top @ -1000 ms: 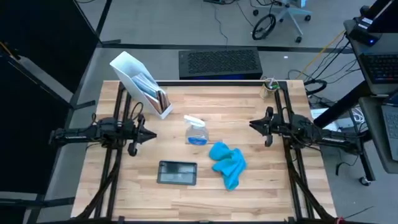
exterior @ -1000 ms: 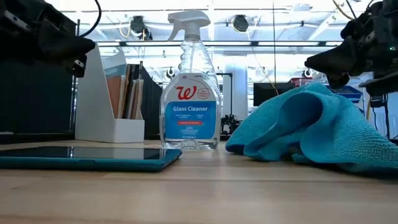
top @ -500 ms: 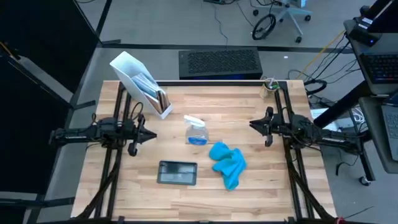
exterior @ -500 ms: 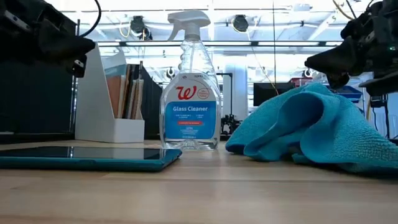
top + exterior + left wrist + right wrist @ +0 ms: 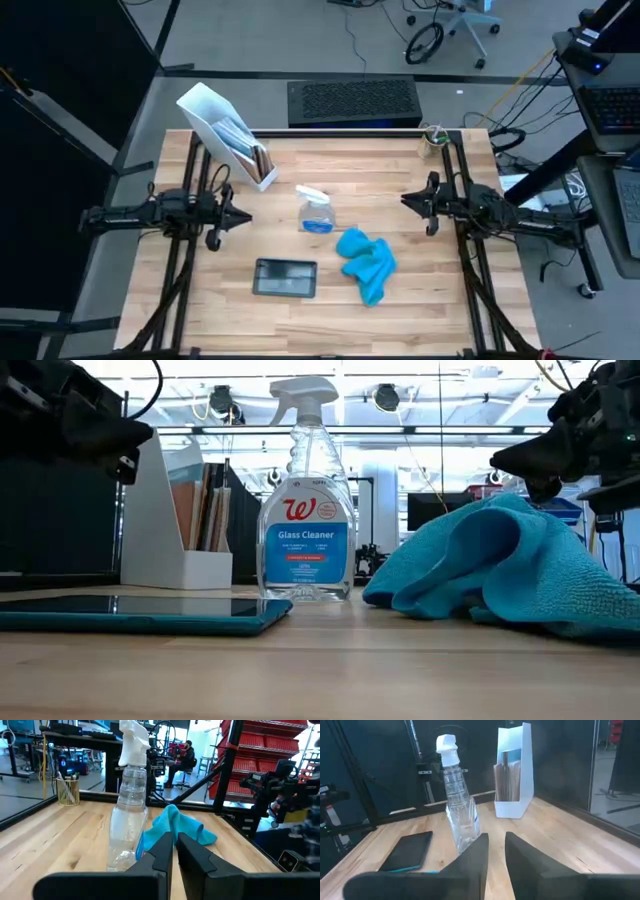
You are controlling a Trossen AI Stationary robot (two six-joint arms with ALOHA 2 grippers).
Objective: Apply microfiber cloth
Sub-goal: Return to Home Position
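The sky-blue microfiber cloth (image 5: pixel 365 262) (image 5: pixel 500 565) lies crumpled on the wooden table, right of centre and toward the near edge. My left gripper (image 5: pixel 245 217) (image 5: pixel 175 842) hovers over the table's left part, shut and pointing toward the cloth (image 5: pixel 176 824). My right gripper (image 5: pixel 405 200) (image 5: pixel 496 846) hovers over the right part, beyond the cloth's far side, with a narrow gap between its fingers. Neither touches anything.
A clear glass-cleaner spray bottle (image 5: pixel 315 210) (image 5: pixel 305 490) stands at mid-table between the grippers. A dark tablet with a teal edge (image 5: pixel 285 278) (image 5: pixel 140 615) lies flat left of the cloth. A white file holder (image 5: pixel 228 135) stands at the far left.
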